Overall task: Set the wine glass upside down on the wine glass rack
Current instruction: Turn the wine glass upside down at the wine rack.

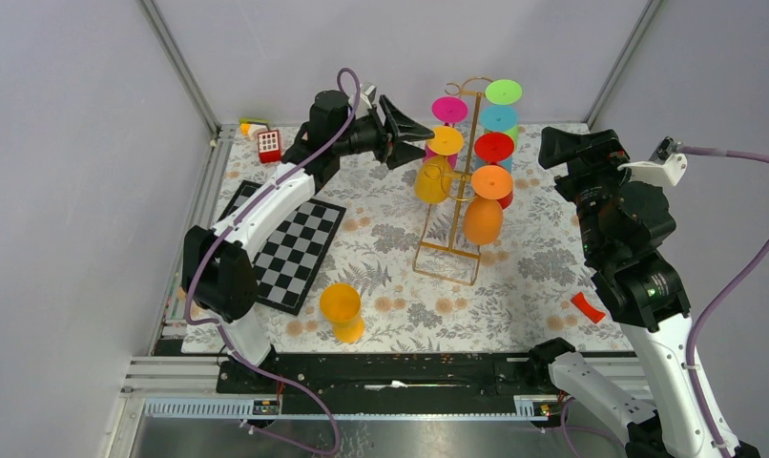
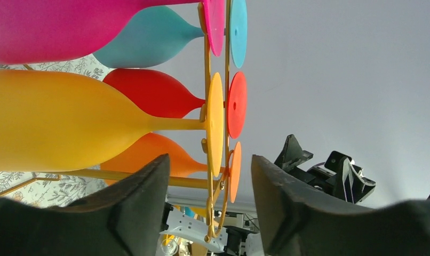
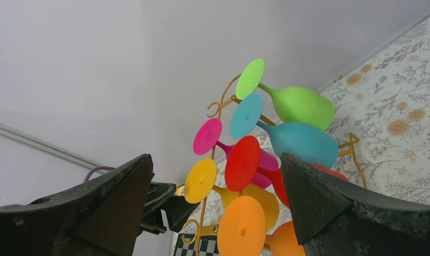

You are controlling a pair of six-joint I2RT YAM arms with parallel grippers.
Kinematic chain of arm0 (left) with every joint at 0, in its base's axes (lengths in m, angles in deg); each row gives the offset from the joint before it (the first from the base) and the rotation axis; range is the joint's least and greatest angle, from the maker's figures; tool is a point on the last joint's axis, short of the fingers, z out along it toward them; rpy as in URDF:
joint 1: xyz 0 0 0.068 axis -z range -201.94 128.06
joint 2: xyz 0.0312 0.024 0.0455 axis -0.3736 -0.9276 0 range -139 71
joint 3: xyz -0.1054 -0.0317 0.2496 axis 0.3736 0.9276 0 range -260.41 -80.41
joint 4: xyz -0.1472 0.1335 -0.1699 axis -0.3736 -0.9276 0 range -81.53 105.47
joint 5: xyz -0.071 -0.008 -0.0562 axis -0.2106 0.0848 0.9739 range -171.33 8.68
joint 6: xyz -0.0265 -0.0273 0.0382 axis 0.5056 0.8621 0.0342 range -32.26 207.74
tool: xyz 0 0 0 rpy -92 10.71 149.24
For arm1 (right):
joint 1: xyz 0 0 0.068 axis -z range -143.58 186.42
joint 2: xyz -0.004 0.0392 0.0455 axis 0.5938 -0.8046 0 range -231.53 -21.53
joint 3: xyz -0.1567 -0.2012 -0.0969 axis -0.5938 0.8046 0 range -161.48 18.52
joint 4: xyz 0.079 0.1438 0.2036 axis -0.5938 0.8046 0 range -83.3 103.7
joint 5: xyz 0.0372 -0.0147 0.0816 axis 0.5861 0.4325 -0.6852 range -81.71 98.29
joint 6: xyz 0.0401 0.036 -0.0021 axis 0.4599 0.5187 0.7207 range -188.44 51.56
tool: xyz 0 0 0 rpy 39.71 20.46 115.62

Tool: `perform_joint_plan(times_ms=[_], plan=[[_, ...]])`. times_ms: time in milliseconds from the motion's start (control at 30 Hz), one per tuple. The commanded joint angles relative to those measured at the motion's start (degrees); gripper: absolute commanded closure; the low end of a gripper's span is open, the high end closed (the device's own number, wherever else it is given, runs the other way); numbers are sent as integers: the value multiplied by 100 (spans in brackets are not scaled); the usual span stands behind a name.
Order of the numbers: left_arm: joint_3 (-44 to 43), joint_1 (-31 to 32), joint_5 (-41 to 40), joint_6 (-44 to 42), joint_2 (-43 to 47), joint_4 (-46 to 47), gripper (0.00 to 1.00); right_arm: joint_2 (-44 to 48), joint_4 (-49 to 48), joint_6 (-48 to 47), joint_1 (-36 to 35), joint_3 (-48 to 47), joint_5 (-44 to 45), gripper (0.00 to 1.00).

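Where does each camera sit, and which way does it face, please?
Top external: overhead behind the bases, looking down on the table; left arm and right arm show.
Left wrist: on the left arm, facing sideways at the rack and yellow glass; its fingers show.
Right wrist: on the right arm, facing sideways at the rack; its fingers show.
Shared: all see the rack.

Seven wine glasses: six hang, namely pink glass [image 1: 449, 110], green glass [image 1: 503, 92], teal glass [image 1: 498, 118], yellow glass [image 1: 432, 181], red glass [image 1: 493, 147] and orange glass [image 1: 483, 221]; one amber glass [image 1: 341, 312] stands loose. One wine glass rack [image 2: 95, 173], one checkerboard [image 1: 300, 243], one red-white block [image 1: 269, 145], one small red piece [image 1: 587, 306].
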Motion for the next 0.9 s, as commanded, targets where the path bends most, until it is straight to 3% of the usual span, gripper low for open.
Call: perform_joint_plan(times_ms=[0, 100, 467, 867], plan=[[47, 9, 16, -165, 278, 268, 37, 4, -100, 64, 33, 2, 139, 4], [202, -2, -193, -169, 445, 526, 27, 12, -95, 46, 29, 22, 148, 4], [971, -360, -458, -668, 1221, 932, 25, 7, -99, 51, 33, 111, 108, 4], [1586, -482, -1246, -3869, 2716, -1863, 25, -190, -106, 22, 33, 88, 4, 4]])
